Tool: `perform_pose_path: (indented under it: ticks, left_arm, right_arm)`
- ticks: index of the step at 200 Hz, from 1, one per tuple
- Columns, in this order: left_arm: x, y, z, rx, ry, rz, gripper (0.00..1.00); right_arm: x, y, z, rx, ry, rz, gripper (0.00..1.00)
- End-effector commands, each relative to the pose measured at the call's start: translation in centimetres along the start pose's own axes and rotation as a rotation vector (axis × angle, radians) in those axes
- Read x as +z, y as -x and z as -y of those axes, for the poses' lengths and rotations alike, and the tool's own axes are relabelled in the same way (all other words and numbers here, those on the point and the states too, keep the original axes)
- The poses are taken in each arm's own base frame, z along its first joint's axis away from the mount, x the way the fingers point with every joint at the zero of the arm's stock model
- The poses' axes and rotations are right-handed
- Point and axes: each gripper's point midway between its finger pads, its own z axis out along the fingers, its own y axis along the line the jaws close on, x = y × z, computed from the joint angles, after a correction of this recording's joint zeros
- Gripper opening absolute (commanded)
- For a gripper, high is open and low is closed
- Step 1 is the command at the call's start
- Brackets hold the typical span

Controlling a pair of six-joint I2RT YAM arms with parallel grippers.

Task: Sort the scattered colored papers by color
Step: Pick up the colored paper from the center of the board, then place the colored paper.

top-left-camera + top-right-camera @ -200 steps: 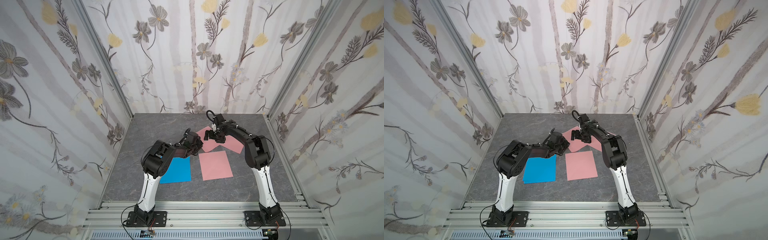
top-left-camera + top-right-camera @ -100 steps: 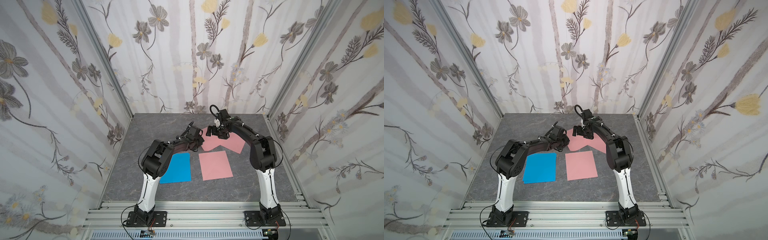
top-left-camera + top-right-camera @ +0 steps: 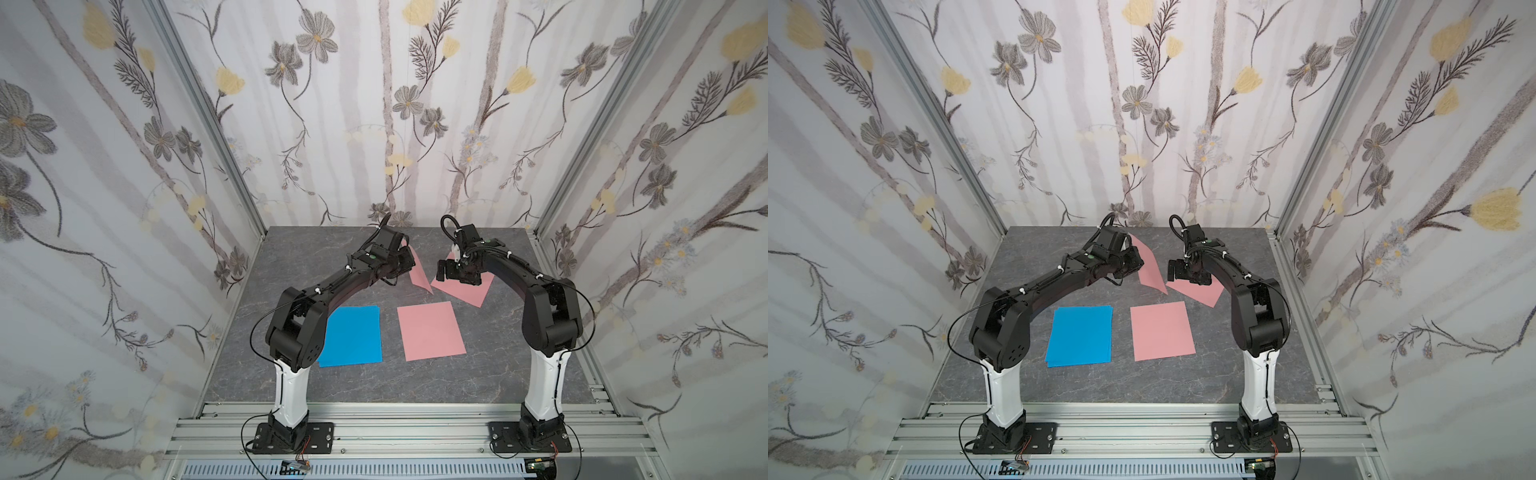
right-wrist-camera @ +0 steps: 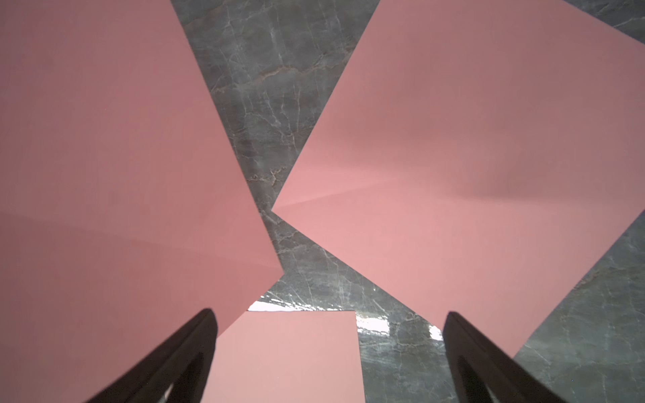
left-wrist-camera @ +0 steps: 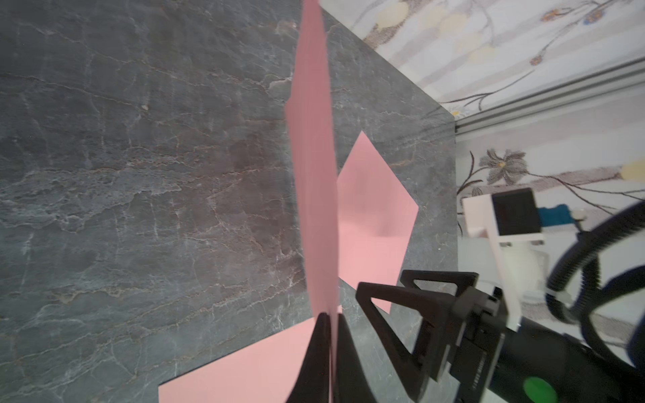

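Nearest on the grey surface [image 3: 374,386] lie a blue paper [image 3: 353,336] — its far-left corner hidden by the left arm in one view — and a flat pink paper [image 3: 430,330]. Farther back, the left gripper [image 5: 330,349] fingers pinch a lifted pink sheet [image 3: 420,274] edge-on. The right gripper [image 4: 328,352], fingers spread wide, hovers over a tilted pink sheet [image 3: 471,293], partly covering it.

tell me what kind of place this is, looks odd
Probably a robot test booth rather than a home: floral-printed fabric walls hung on bare aluminium frame posts, two black-and-white robot arms bolted to an aluminium rail, and a grey marble-look tabletop.
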Motion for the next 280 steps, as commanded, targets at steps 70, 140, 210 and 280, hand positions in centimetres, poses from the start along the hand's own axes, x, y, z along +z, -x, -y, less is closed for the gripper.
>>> perform_pose_path:
  ticks: [70, 140, 210, 280]
  left_arm:
    - [-6.8, -6.6, 5.0, 0.047, -0.150, -0.088, 0.00]
    - [-7.8, -10.7, 4.5, 0.014, -0.191, -0.106, 0.00]
    - [-7.1, -13.1, 5.7, -0.007, -0.230, -0.093, 0.00]
    - [-5.1, -14.4, 4.8, -0.022, -0.223, -0.105, 0.00]
  right_arm:
    - [-0.7, 0.1, 3.7, 0.052, -0.018, 0.051, 1.00]
    - [-0.2, -0.1, 3.9, 0.067, 0.022, 0.044, 1.00]
    - [0.5, -0.5, 3.7, 0.061, 0.043, 0.027, 1.00]
    - [1.0, -0.7, 3.5, 0.067, 0.060, 0.021, 1.00]
